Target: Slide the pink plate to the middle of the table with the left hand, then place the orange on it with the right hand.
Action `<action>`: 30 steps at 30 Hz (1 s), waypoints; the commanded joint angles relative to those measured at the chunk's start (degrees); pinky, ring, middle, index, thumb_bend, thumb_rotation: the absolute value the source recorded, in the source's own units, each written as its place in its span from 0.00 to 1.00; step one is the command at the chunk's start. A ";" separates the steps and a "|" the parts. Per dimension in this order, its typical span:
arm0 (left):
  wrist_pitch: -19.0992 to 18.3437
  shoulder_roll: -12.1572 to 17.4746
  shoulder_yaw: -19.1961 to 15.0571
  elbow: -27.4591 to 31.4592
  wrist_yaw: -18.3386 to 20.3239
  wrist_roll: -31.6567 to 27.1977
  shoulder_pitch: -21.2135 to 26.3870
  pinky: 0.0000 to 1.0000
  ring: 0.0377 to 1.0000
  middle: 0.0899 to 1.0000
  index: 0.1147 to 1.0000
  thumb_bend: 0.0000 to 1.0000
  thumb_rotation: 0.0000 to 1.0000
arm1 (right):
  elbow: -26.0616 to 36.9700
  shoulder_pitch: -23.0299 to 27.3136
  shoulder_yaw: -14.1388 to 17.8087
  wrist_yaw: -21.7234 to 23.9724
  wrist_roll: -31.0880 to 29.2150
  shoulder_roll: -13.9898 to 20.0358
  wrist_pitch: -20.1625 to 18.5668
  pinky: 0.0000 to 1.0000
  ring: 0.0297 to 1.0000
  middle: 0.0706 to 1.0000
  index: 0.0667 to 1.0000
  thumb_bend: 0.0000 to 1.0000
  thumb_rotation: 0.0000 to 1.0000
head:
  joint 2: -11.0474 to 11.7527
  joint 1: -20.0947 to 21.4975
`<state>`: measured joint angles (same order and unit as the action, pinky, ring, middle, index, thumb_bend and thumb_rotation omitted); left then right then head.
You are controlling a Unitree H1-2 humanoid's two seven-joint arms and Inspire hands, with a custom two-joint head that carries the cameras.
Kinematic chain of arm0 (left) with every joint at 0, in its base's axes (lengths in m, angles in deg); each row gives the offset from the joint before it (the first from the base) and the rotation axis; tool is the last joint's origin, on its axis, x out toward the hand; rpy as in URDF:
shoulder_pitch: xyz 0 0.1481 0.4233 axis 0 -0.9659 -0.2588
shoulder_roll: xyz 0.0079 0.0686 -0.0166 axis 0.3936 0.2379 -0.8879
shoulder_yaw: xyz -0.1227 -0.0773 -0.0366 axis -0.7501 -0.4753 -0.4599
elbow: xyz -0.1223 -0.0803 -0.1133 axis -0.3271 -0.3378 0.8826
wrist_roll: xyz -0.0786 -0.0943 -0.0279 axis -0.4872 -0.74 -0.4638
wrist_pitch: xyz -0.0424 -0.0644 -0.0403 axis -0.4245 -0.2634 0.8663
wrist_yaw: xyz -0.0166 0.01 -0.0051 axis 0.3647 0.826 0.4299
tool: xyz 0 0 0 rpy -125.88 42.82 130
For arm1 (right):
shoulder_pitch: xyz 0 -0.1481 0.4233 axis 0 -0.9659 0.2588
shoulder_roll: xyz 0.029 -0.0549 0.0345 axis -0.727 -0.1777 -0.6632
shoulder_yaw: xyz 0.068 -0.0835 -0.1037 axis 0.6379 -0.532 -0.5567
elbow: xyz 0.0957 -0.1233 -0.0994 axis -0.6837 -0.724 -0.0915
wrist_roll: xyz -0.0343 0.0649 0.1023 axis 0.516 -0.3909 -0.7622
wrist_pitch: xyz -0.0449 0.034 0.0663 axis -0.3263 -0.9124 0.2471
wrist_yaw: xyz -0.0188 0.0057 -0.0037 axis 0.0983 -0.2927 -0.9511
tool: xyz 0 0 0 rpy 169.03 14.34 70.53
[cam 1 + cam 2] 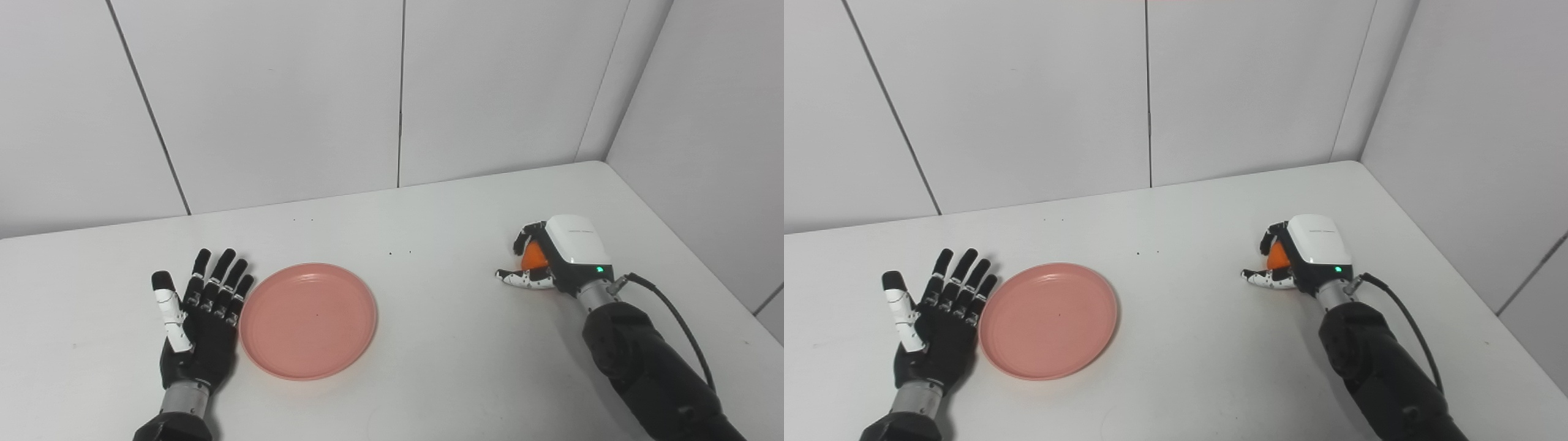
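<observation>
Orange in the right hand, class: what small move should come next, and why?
Probably lift the orange and carry it toward the pink plate. The right hand is closed around it, and the open left hand lies beside the empty plate.

The pink plate [307, 320] lies flat and empty, a shallow round dish, just beside my open left hand [199, 327]. Well to the plate's right, the orange [534, 257] sits inside my right hand [551, 257], fingers curled around it, mostly hidden.
</observation>
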<state>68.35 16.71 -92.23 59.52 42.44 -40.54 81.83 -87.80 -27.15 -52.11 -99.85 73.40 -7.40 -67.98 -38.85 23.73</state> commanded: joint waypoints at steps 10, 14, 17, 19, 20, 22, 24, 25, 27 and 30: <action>-4.40 0.23 0.37 -1.92 -2.48 1.58 -2.29 0.93 0.90 0.88 1.00 0.87 0.80 | 3.12 -0.80 -0.61 2.49 -2.78 1.74 3.22 0.23 0.26 0.29 0.37 0.54 0.26 | 0.03 -0.31; -4.41 -0.01 0.42 -1.76 -2.68 1.51 -2.31 0.93 0.90 0.88 1.00 0.87 0.79 | 7.03 -0.49 0.05 4.61 -2.91 2.26 2.09 0.23 0.26 0.30 0.37 0.55 0.27 | -0.01 -0.85; -4.19 -0.13 0.68 -1.66 -2.78 1.89 -2.43 0.92 0.90 0.88 1.00 0.87 0.79 | 10.85 0.11 0.95 7.41 -2.86 2.46 0.50 0.24 0.26 0.30 0.38 0.55 0.29 | 0.00 -1.46; -4.07 -0.29 0.81 -1.53 -2.88 2.05 -2.53 0.92 0.90 0.89 1.00 0.87 0.80 | 12.72 0.43 1.65 8.53 -2.71 2.44 0.23 0.23 0.25 0.29 0.36 0.55 0.32 | 0.07 -1.72; -4.10 -0.43 0.87 -1.42 -3.04 2.11 -2.59 0.93 0.90 0.88 1.00 0.87 0.79 | 13.94 0.65 1.97 8.97 -2.62 2.30 0.12 0.23 0.26 0.30 0.36 0.55 0.31 | 0.07 -2.14; -4.00 -0.67 1.08 -1.27 -3.43 2.39 -2.73 0.93 0.90 0.88 1.00 0.87 0.79 | 16.91 1.32 2.31 9.64 -2.11 1.44 0.01 0.23 0.26 0.30 0.36 0.55 0.29 | 0.03 -2.75; -3.88 -1.05 1.42 -0.82 -3.78 2.75 -3.02 0.94 0.90 0.88 1.00 0.87 0.80 | 19.60 1.86 2.43 10.76 -1.77 0.44 -0.62 0.22 0.24 0.28 0.35 0.56 0.24 | -0.04 -3.69; -3.86 -1.24 1.57 -0.55 -3.92 2.92 -3.17 0.94 0.90 0.88 1.00 0.87 0.79 | 20.69 2.01 2.49 11.50 -1.65 0.02 -1.15 0.22 0.24 0.28 0.36 0.55 0.26 | -0.04 -3.69; -3.86 -1.75 1.99 0.19 -4.32 3.49 -3.55 0.93 0.90 0.87 1.00 0.87 0.79 | 23.40 2.55 2.43 13.64 -1.39 -0.87 -2.61 0.22 0.25 0.30 0.37 0.55 0.30 | -0.24 -4.63; -4.04 -2.56 2.29 0.53 -4.85 3.62 -3.76 0.94 0.89 0.88 1.00 0.87 0.79 | 26.23 3.85 1.98 15.34 -1.33 -2.12 -2.64 0.24 0.27 0.32 0.40 0.55 0.30 | -0.60 -6.41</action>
<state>68.33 14.95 -90.26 61.91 40.32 -38.21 80.60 -64.12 -26.08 -50.69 -84.37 71.86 -9.67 -70.12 -39.37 17.85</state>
